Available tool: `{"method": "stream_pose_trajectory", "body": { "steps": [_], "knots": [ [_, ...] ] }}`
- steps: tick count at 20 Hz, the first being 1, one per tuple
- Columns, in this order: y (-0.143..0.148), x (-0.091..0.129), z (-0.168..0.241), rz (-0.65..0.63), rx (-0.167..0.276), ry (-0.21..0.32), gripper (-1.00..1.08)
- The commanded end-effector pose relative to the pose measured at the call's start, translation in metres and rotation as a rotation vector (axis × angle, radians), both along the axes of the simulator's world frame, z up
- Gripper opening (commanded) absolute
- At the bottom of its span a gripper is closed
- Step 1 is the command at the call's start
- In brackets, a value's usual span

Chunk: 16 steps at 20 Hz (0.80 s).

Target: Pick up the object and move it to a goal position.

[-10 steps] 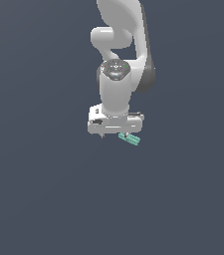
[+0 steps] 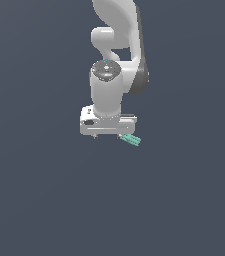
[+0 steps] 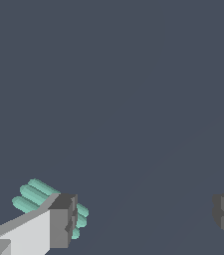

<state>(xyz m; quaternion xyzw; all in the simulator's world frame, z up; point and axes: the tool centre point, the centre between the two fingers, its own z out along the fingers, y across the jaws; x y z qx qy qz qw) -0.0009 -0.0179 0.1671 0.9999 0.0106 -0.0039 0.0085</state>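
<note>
The object (image 2: pixel 131 140) is a tiny mint-green bundle of short parallel rods. In the exterior view it sticks out just below the white hand, on that view's right. My gripper (image 2: pixel 107 136) points down, and the hand hides most of its fingers there. In the wrist view the gripper (image 3: pixel 143 216) is wide open with nothing between its fingers. There the object (image 3: pixel 36 195) lies on the outer side of one finger (image 3: pixel 62 220), partly hidden behind it. I cannot tell whether that finger touches it.
A plain dark blue-grey surface fills both views. The white-and-grey arm (image 2: pixel 115 45) rises behind the hand toward the top of the exterior view. Nothing else shows.
The hand has shifted slightly toward the exterior view's left. The object has stayed where it was.
</note>
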Motion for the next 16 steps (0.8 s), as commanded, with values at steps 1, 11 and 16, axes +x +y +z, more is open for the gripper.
{"method": "stream_pose_trajectory", "body": {
  "steps": [1,11,16],
  "knots": [
    [-0.006,0.001,0.000,-0.005,-0.005,-0.001,1.00],
    [0.006,-0.005,-0.009,0.081,-0.005,0.001,1.00],
    [0.018,-0.013,-0.022,0.192,-0.006,0.003,1.00]
  ]
}}
